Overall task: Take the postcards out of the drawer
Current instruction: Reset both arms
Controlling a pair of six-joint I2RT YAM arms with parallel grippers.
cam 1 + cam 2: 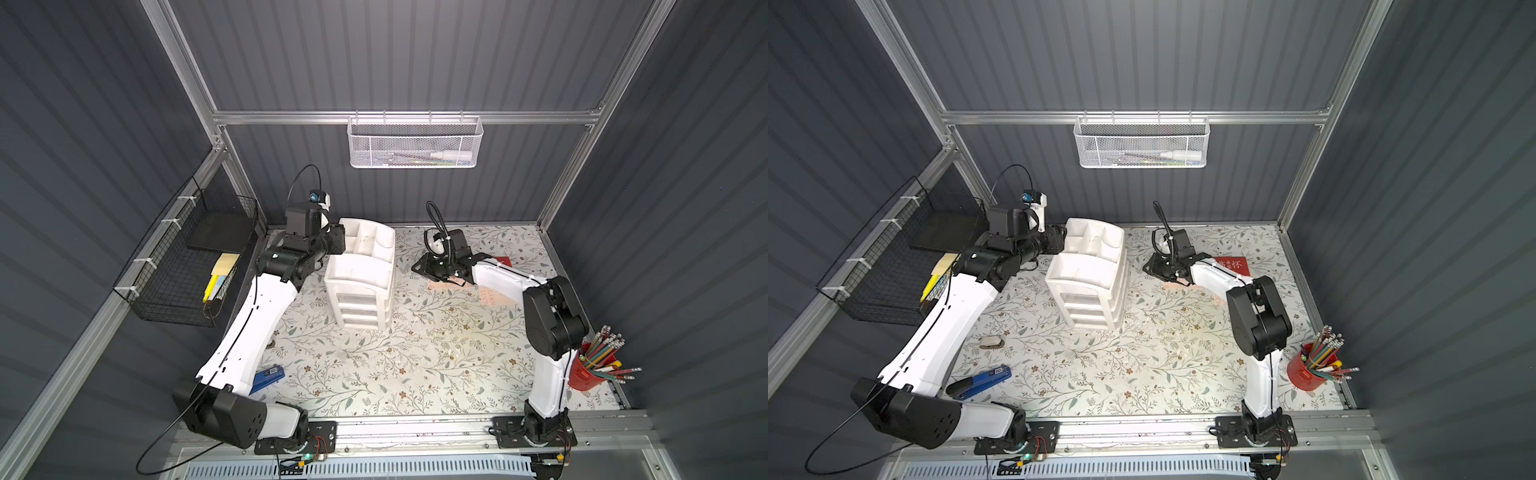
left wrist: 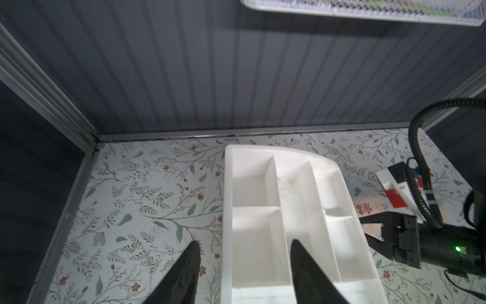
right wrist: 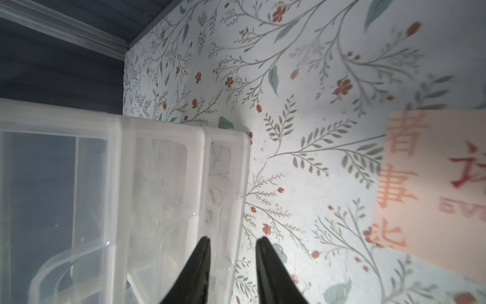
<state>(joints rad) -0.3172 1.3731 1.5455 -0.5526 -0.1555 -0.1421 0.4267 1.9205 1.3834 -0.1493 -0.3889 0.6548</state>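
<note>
**Count of things around the drawer unit**

There is one white plastic drawer unit (image 1: pixel 360 286). To its right lie three flat rectangular postcards (image 2: pixel 366 206): one bright red card (image 1: pixel 1233 266) and two pale peach-pink cards (image 1: pixel 498 300). There are two baskets: one white metal mesh basket (image 1: pixel 415 143) behind it and one black wire basket (image 1: pixel 178 266) at its left. In front of it are one blue stapler (image 1: pixel 984 380), one small beige object (image 1: pixel 991 342) and one red round cup (image 1: pixel 582 372) with coloured pencils (image 1: pixel 602 353), too many to count. Two white-and-black robot arms (image 1: pixel 249 324) flank it.

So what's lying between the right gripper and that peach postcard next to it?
Only bare floral tabletop lies between the right gripper and the peach postcard, as the right wrist view shows.
</note>
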